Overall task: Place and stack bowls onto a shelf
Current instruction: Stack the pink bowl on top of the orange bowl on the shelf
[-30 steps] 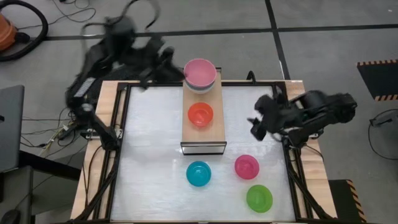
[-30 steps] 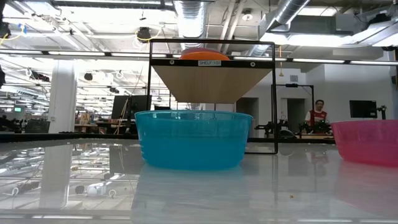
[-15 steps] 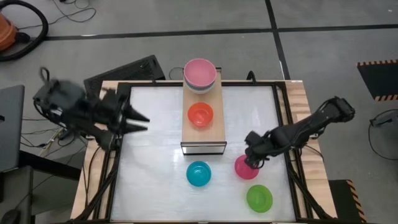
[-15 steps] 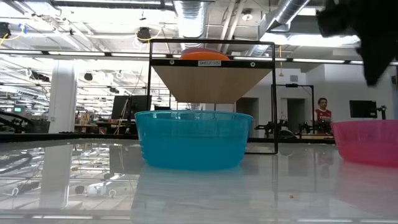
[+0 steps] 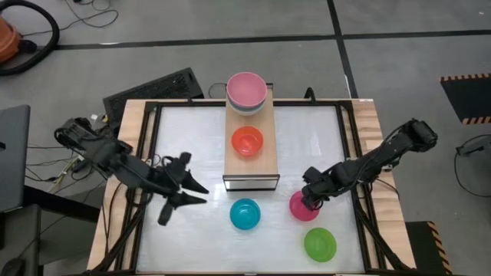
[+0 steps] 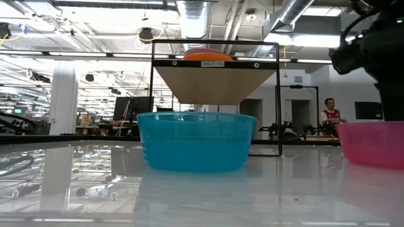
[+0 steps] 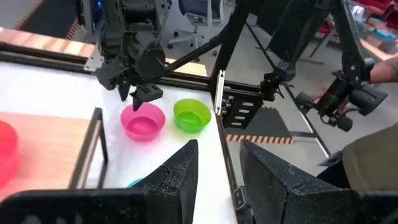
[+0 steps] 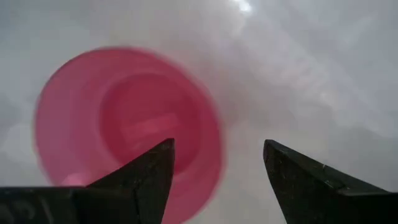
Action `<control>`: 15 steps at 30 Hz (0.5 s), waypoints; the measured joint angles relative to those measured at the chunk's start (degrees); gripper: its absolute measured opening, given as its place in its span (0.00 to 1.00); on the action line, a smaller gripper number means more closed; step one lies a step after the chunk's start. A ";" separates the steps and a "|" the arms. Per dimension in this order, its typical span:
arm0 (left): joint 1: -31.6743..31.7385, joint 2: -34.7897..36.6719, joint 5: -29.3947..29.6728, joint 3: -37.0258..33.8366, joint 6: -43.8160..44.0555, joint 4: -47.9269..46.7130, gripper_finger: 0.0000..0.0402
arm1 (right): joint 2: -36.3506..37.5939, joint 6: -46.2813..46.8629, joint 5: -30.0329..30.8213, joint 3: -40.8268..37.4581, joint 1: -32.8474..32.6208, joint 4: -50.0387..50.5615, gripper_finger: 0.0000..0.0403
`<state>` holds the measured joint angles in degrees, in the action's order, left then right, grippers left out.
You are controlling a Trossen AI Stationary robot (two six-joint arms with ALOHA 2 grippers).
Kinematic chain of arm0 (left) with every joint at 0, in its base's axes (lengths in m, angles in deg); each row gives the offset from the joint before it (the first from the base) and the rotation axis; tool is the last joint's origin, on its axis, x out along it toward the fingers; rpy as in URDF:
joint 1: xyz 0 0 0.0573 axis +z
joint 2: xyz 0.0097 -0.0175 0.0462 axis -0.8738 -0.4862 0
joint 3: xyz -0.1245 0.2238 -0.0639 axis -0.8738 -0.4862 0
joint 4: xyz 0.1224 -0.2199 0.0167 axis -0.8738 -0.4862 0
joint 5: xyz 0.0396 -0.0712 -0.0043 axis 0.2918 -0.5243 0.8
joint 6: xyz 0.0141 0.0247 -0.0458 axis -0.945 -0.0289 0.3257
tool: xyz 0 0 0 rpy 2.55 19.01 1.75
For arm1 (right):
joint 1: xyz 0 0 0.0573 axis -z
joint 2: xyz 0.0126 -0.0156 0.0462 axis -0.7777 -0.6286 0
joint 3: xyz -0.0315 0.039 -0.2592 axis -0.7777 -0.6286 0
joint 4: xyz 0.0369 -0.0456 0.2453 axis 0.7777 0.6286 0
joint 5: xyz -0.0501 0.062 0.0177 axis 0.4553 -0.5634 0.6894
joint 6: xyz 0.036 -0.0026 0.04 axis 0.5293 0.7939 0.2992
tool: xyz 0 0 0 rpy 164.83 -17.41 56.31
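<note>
The shelf (image 5: 250, 164) stands mid-table. A red bowl (image 5: 247, 141) sits on it, and a light pink bowl (image 5: 247, 90) is stacked at its far end. A cyan bowl (image 5: 245, 214), a magenta bowl (image 5: 306, 208) and a green bowl (image 5: 320, 243) rest on the white table. My right gripper (image 8: 219, 144) points down, open, over the magenta bowl's rim (image 8: 208, 134), with one finger above the inside and one outside. My left gripper (image 5: 204, 195) hovers open and empty, left of the cyan bowl, pointing toward the table's right. My right gripper straddles the magenta bowl's rim (image 8: 211, 155) from above. I cannot tell whether a finger touches it. The bowl sits flat on the table.
A black frame runs along the table's edges (image 5: 153, 146). In the left wrist view a person's hand (image 7: 339, 99) holds a dark device beyond the table's right side. Open table lies left of the shelf (image 5: 188, 138).
My left gripper has swung from beyond the table's far left corner toward the near edge and in over the table's left part, sinking. My right gripper has come down from beside the right edge onto the magenta bowl and tipped to point downward. The bowls have stayed put.
</note>
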<state>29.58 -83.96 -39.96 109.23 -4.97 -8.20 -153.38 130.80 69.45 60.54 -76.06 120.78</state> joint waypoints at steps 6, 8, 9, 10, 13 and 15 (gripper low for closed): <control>0.01 0.30 -0.21 -4.48 1.99 5.81 0.26 | 0.00 4.23 0.14 -4.35 -1.06 -3.30 0.67; 0.01 0.24 0.09 -4.95 1.64 6.05 0.26 | 0.00 4.64 0.11 -5.52 -1.19 -4.23 0.67; 0.01 0.20 0.46 -4.96 1.64 6.01 0.26 | -0.02 4.65 0.01 -5.70 -1.21 -4.95 0.67; 0.11 0.17 1.26 -4.96 1.69 6.01 0.26 | 0.02 4.76 -0.03 -5.91 -1.23 -5.85 0.66; 0.56 0.17 4.19 -4.94 1.95 5.98 0.26 | 0.00 5.64 -0.70 -6.36 -1.23 -7.84 0.58; 0.58 0.12 6.64 -4.96 2.05 5.96 0.26 | 0.00 5.77 -0.84 -6.70 -1.22 -9.21 0.50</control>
<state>30.17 -83.84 -33.32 104.27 -2.92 -2.24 -153.38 136.57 68.61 53.84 -77.28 111.57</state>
